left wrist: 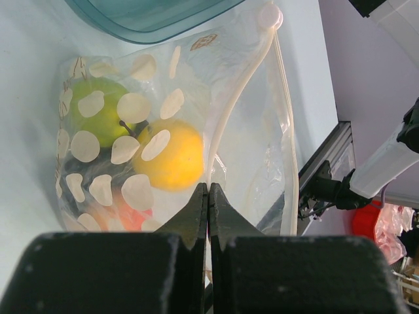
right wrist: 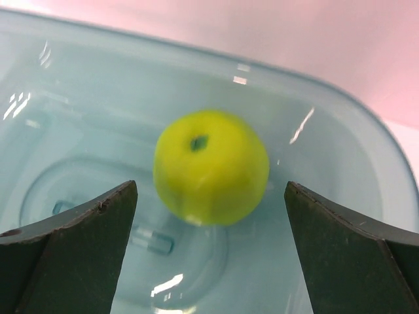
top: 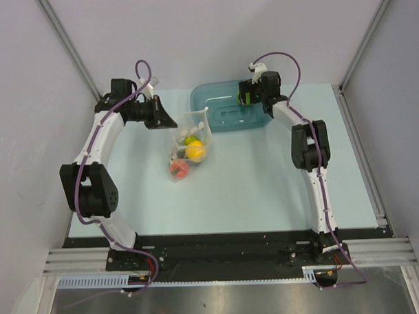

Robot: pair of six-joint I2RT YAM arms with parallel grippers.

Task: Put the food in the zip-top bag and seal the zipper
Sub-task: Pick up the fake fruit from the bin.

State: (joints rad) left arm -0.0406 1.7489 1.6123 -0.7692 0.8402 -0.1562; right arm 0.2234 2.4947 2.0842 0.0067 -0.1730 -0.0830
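The green apple [right wrist: 211,167] is blurred in the right wrist view, and from above the right arm's wrist hides most of it. It lies on the floor of the teal tub [top: 222,119], between the fingers of the right tool [right wrist: 209,190], which are spread wide and released, with a gap on either side. Just left of the tub and in front of it, the zip-top bag [left wrist: 255,131] lies on the table [top: 265,182]. Its pale printed dots partly mask what is inside: a green pear [left wrist: 98,108], a round yellow fruit [left wrist: 171,157], a red-orange peach [left wrist: 127,219] cut off by the fingers, and a dark shape too obscured to name. The left tool [left wrist: 207,196] is clenched on the bag's mouth edge, where the zipper [left wrist: 239,85] runs into its tips.
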